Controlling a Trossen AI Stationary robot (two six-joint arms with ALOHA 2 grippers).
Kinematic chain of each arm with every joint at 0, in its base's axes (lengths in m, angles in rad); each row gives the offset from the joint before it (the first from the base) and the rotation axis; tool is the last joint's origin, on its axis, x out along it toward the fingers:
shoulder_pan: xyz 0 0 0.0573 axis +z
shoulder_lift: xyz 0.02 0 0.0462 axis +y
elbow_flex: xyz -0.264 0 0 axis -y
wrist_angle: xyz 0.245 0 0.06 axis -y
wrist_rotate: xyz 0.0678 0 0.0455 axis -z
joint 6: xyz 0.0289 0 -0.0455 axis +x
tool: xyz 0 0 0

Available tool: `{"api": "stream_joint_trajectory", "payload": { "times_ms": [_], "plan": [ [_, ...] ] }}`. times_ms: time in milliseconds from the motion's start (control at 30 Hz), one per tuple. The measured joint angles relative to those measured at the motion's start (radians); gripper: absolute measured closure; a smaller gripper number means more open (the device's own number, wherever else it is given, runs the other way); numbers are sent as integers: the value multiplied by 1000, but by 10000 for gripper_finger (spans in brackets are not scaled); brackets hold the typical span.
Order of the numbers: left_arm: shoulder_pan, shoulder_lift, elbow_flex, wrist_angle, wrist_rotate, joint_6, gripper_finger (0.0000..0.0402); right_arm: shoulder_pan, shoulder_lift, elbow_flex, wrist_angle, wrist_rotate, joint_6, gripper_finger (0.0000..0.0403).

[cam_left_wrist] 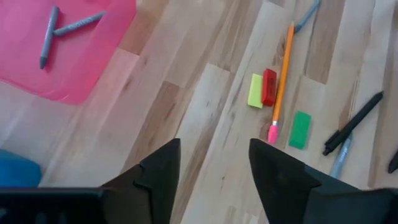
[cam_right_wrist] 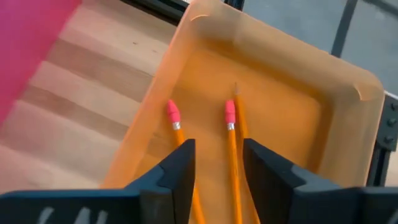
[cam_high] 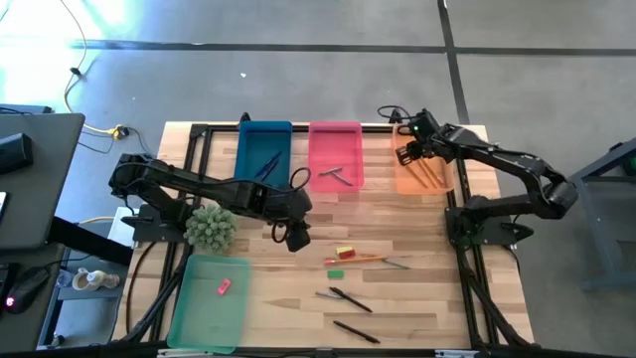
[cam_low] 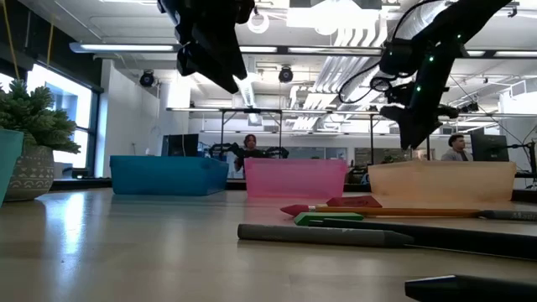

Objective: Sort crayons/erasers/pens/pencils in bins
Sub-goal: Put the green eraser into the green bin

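Observation:
My left gripper [cam_high: 295, 237] [cam_left_wrist: 214, 149] is open and empty above the table's middle. Beyond its fingers, a yellow eraser [cam_left_wrist: 255, 91] and a red block [cam_left_wrist: 268, 86] lie on the table against an orange pencil [cam_left_wrist: 283, 71]. A green eraser [cam_left_wrist: 300, 129], a grey crayon [cam_left_wrist: 306, 15] and a black pen [cam_left_wrist: 352, 123] lie nearby. My right gripper [cam_high: 407, 152] [cam_right_wrist: 217, 152] is open and empty above the orange bin [cam_right_wrist: 292, 118]. That bin holds pencils [cam_right_wrist: 231, 134]. The pink bin [cam_high: 335, 157] holds crayons [cam_left_wrist: 50, 34]. The blue bin [cam_high: 264, 154] holds pens. The green bin [cam_high: 204, 308] holds a pink eraser [cam_high: 224, 286].
A potted plant [cam_high: 210, 227] stands just left of my left gripper, above the green bin. One more black pen lies near the table's front edge. Black frame rails run along the table's sides and back.

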Motion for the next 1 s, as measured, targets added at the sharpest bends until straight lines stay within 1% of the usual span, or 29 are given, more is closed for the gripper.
{"api": "stream_joint_trajectory", "payload": {
  "times_ms": [133,233,333,433,600,733,900,1000],
  "plan": [
    [0,0,0,42,0,0,197,3,-81,0,-44,-43,34,275],
    [0,0,0,106,0,47,193,23,-159,0,-69,-94,48,274],
    [0,0,7,156,0,96,193,66,-241,0,-76,-139,86,274],
    [0,0,31,174,0,136,193,125,-313,0,-77,-162,142,274],
    [0,0,86,173,-30,219,193,240,-397,0,-77,-164,228,274],
    [0,0,139,173,-56,262,193,328,-426,0,-77,-152,292,274],
    [0,0,171,170,-82,274,193,432,-429,0,-64,-124,354,274],
    [0,2,171,163,-82,251,193,489,-429,0,-53,-93,383,274]
  ]
}}
